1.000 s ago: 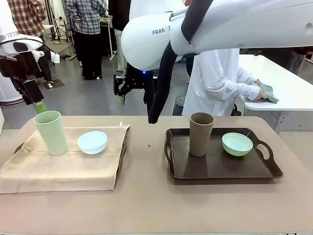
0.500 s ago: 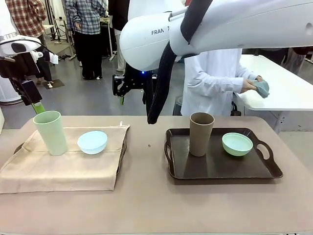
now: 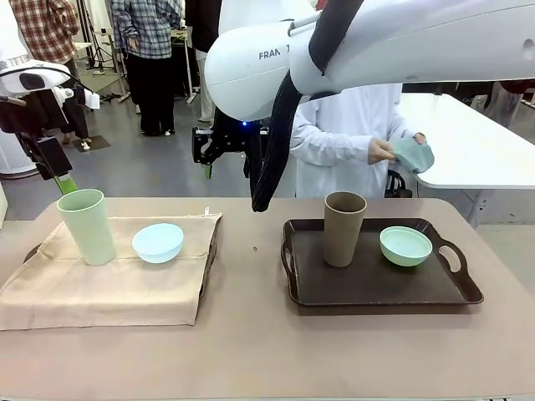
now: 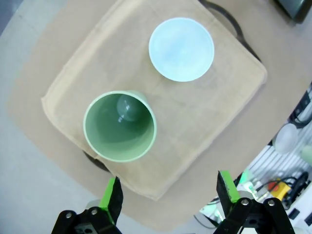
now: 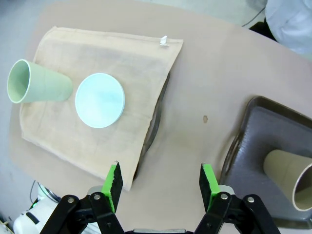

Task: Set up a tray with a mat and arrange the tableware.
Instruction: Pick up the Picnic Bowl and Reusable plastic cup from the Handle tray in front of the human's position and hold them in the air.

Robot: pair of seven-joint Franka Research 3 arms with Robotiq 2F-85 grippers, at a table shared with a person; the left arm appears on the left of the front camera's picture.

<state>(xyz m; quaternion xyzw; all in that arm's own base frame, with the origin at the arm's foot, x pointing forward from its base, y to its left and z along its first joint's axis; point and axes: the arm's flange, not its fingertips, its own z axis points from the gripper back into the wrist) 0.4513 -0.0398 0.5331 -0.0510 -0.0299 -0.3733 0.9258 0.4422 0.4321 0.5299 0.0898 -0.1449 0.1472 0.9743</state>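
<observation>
The pale green cup (image 3: 86, 225) is tall, tapered and matte. It stands upright on a beige mat (image 3: 117, 288) at about 9 o'clock in the front view. The light blue bowl (image 3: 158, 242) sits just beside it, at the cup's 3 o'clock, small, round and shallow. The mat is creased and drapes over a dark tray, whose rim (image 3: 207, 261) shows along the mat's 3 o'clock edge.

The brown cup (image 3: 343, 227) has the same tapered shape. It stands upright on a second, bare dark brown tray (image 3: 378, 292) with cut-out handles, at about 3 o'clock in the view. The mint green bowl (image 3: 405, 246) rests at that cup's 3 o'clock, near it but apart. All four pieces look empty.

The left gripper (image 4: 169, 187) hangs above the pale green cup and looks straight down into it. Its green-padded jaws stand wide apart with nothing between them. The right gripper (image 5: 161, 181) is high over the bare tabletop between the two trays, its jaws also spread and empty.

The letters "FRAN" (image 3: 272, 54) can be read on the white arm link at 12 o'clock in the front view, where the rest of the word is hidden. A small white tag (image 3: 206, 211) sticks up at the mat's far corner, too small to read.

At 2 o'clock a person in a white coat holds a grey-green cloth (image 3: 413, 154).
</observation>
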